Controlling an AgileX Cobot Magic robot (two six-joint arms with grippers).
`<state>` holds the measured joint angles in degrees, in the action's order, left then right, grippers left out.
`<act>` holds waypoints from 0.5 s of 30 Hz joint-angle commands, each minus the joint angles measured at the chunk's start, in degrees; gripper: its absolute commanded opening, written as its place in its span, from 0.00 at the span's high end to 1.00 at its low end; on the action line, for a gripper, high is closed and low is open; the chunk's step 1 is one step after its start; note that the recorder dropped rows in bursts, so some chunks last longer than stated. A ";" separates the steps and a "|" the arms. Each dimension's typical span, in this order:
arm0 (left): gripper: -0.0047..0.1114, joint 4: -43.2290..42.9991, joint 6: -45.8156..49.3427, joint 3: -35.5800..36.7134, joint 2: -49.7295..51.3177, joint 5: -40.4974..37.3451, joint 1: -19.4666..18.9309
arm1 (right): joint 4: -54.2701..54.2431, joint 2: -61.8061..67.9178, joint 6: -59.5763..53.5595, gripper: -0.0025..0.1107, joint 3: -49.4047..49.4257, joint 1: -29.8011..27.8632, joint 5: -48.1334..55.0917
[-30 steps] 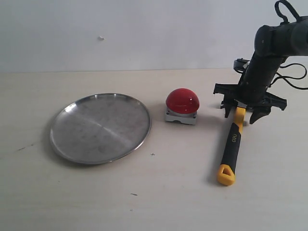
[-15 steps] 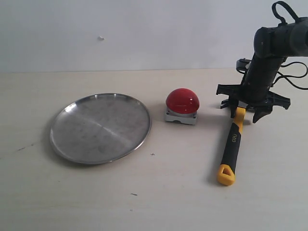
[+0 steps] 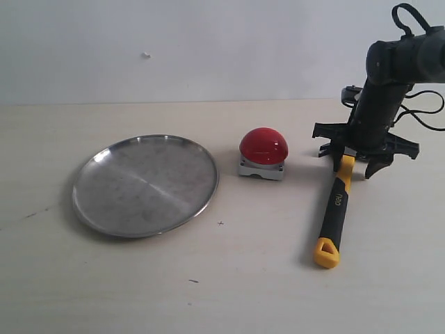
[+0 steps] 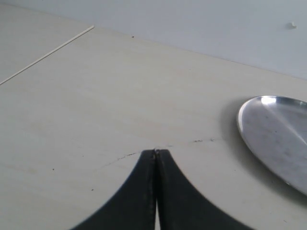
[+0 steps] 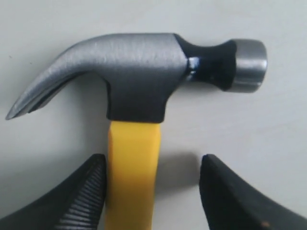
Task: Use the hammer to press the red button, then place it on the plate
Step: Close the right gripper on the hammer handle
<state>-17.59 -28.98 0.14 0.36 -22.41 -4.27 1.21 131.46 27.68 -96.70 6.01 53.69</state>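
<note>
Straddling the hammer [image 5: 136, 93] handle — right jaws apart

Red button [image 3: 263, 145], silver plate [image 3: 145, 184], yellow-black hammer [image 3: 335, 207] (grey head).

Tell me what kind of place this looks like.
Probably a robot test bench: a pale table against a blank white wall, a black robot arm, and a hammer, red button and plate laid out.
</note>
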 commanded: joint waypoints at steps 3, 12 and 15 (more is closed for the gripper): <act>0.96 0.32 0.04 -0.14 -0.36 0.23 0.37 | -0.04 3.29 -0.10 0.50 -0.22 0.00 -1.62; 0.96 0.32 0.04 -0.14 -0.36 0.23 0.37 | 0.12 3.29 -4.03 0.98 -0.22 0.00 -4.98; 0.96 0.32 0.04 -0.14 -0.36 0.23 0.37 | 0.12 2.74 -4.52 0.98 -0.22 0.00 -5.47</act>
<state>-17.59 -28.98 0.14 0.36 -22.41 -4.27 1.87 132.90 24.15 -97.41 6.01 49.93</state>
